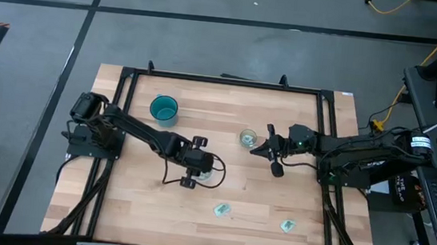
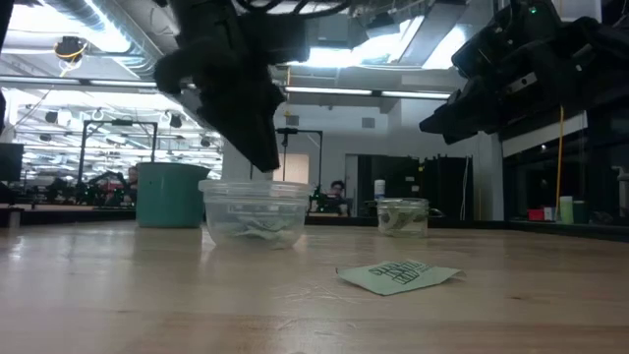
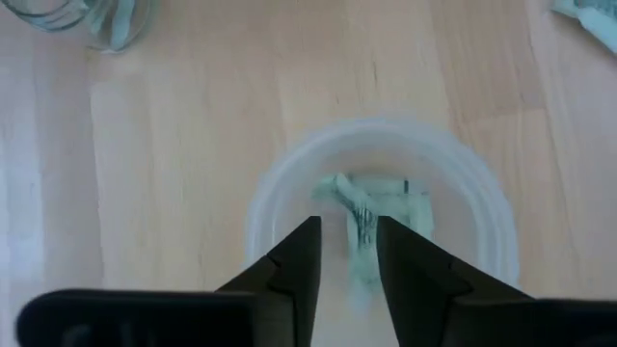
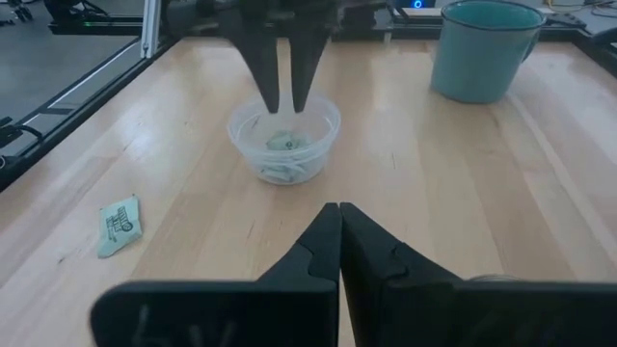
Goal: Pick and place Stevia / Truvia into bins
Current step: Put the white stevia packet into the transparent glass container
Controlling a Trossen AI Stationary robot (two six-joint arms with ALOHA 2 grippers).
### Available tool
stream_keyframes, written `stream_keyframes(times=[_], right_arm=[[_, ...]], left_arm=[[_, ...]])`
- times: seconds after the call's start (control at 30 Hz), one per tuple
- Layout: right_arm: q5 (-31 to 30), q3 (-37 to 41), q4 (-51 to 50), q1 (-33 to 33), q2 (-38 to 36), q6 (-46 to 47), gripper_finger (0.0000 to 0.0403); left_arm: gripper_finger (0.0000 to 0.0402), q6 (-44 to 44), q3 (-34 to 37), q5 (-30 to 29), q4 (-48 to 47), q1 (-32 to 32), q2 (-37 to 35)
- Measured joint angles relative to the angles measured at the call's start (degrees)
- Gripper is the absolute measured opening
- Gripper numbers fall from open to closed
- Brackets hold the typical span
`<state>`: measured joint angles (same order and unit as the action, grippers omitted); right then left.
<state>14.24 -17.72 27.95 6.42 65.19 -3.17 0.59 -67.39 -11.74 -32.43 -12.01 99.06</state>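
Note:
The whitish translucent cup (image 3: 289, 173) stands mid-table with pale green packets (image 3: 371, 207) lying in it. My left gripper (image 3: 347, 226) hangs open just above its mouth, fingers pointing down, also seen in the right wrist view (image 4: 286, 101). The small clear glass (image 1: 247, 138) holds a packet (image 2: 398, 218). My right gripper (image 4: 339, 207) is shut and hovers right of that glass (image 1: 262, 149), clear of it. The teal cup (image 1: 163, 109) stands toward the far left. Two packets (image 1: 221, 210) (image 1: 287, 224) lie flat near the table's near edge.
A black frame rail (image 1: 222, 80) runs round the wooden tabletop. A cable (image 1: 217, 179) loops beside my left gripper. Bare wood lies between the cups and the near-edge packets.

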Motion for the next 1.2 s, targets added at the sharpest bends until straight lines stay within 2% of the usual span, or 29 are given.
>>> stream_keyframes(times=[0.13, 0.3, 0.5, 0.77, 0.9, 1.07, 1.2], right_arm=[[0.0, 0.0, -0.02, 0.0, 0.0, 0.19, 0.0006], [0.0, 0.0, 0.26, 0.0, 0.0, 0.63, 0.0006], [0.0, 0.0, -0.32, -0.02, 0.0, 4.01, 0.0006], [0.9, -1.21, -0.68, -0.02, -1.04, 5.98, 0.0006], [0.9, -3.64, -6.89, -0.02, -2.51, 5.64, 0.0006], [0.86, -7.84, -16.86, -0.87, -4.03, 3.01, 0.0006], [1.04, -9.99, -16.96, -4.02, -4.2, 1.32, 0.0006]], left_arm=[[0.0067, -2.11, -3.37, 0.42, -9.62, 0.0, -0.02], [0.0008, -4.77, -2.05, -0.43, -11.43, 0.09, -2.09], [0.0002, -5.39, 2.03, -4.2, -10.35, 0.12, -9.35], [0.0002, -7.33, 17.0, -3.64, 7.64, 0.72, -25.54], [0.0001, -6.28, 25.53, -3.66, 17.53, 0.89, -32.18], [0.0002, -6.3, 34.61, -3.37, 30.45, 0.87, -37.18], [0.0001, -6.13, 39.61, -3.13, 38.44, 0.87, -38.62]])
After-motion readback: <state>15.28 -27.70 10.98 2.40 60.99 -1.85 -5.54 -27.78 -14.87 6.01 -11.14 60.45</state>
